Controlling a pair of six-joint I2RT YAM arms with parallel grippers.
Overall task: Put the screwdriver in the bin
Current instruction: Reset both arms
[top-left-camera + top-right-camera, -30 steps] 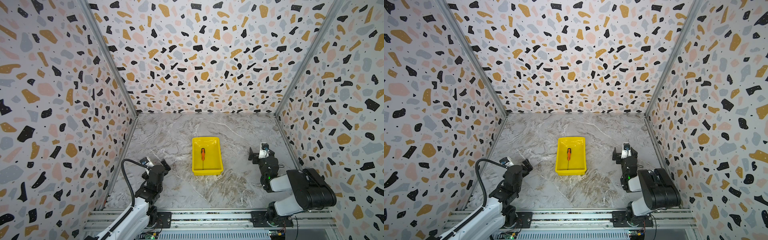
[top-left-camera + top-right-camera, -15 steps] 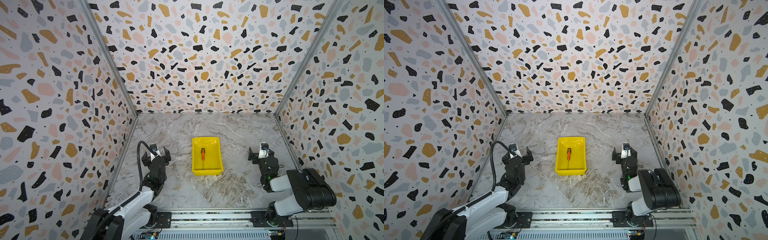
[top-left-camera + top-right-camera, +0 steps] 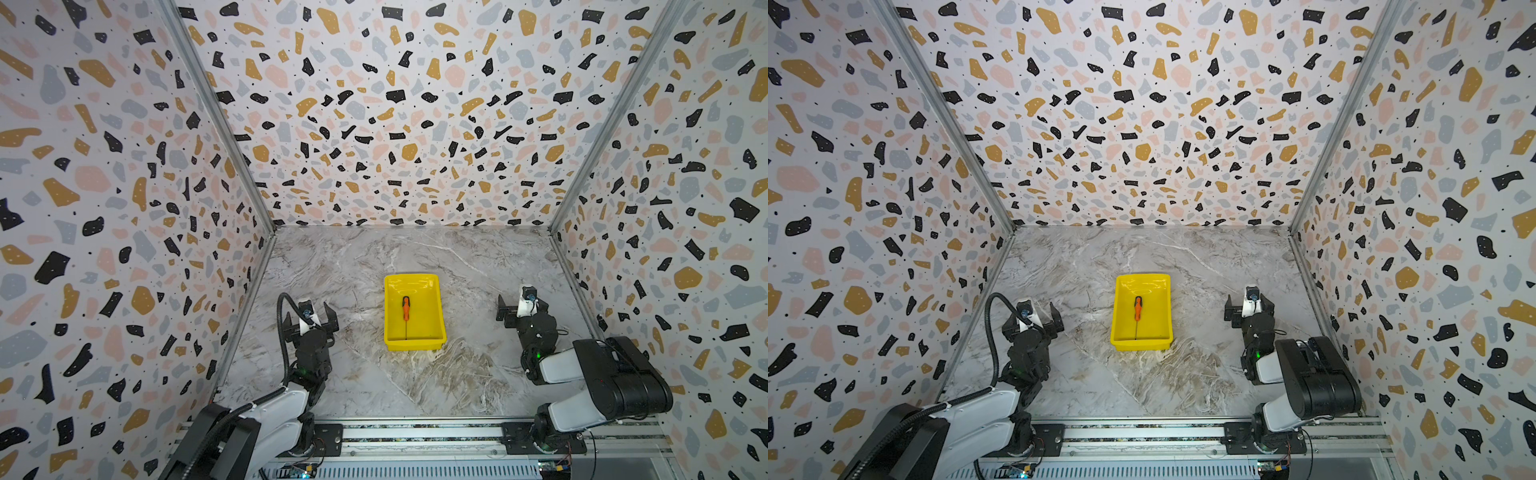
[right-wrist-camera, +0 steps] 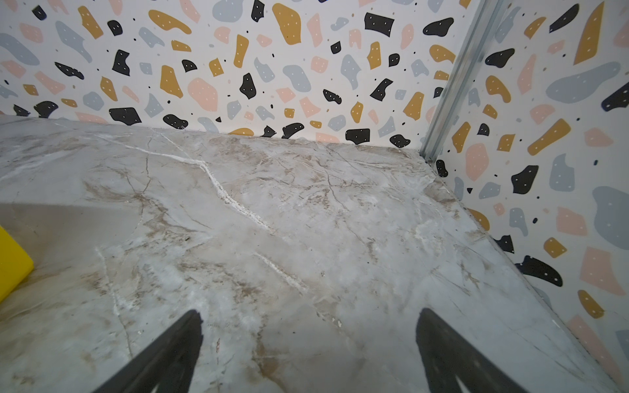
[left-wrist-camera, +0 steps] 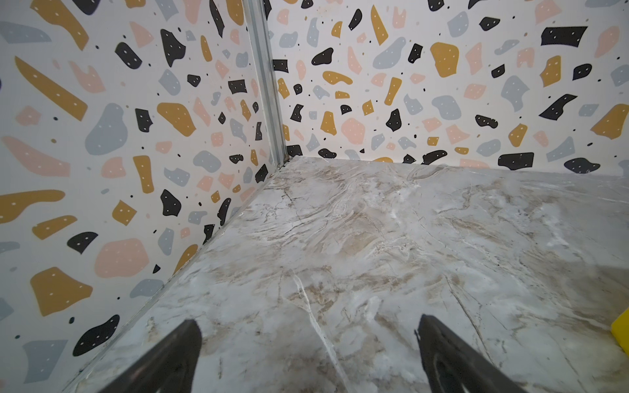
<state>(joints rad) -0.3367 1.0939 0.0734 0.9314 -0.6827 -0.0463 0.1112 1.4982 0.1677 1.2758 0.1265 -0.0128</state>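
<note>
In the bin (image 3: 432,291), mid-table: one screwdriver (image 3: 406,309), orange handle, lying flat on the yellow floor.
Shaft points toward the near wall, handle toward the far end; by the look of it, the task is done. Left gripper (image 3: 311,316) and right gripper (image 3: 522,305) both stand with jaws spread and empty, parked low on either side and well apart from the bin, presumably drawn clear so nothing disturbs the deposit. Table (image 3: 1142,386) of marbled grey.

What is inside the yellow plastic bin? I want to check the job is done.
The bright yellow rectangular plastic bin holds one small orange-handled screwdriver lying flat on its floor, thin shaft toward the near wall. Nothing else shows inside; only the strip behind that near wall is hidden.
</note>
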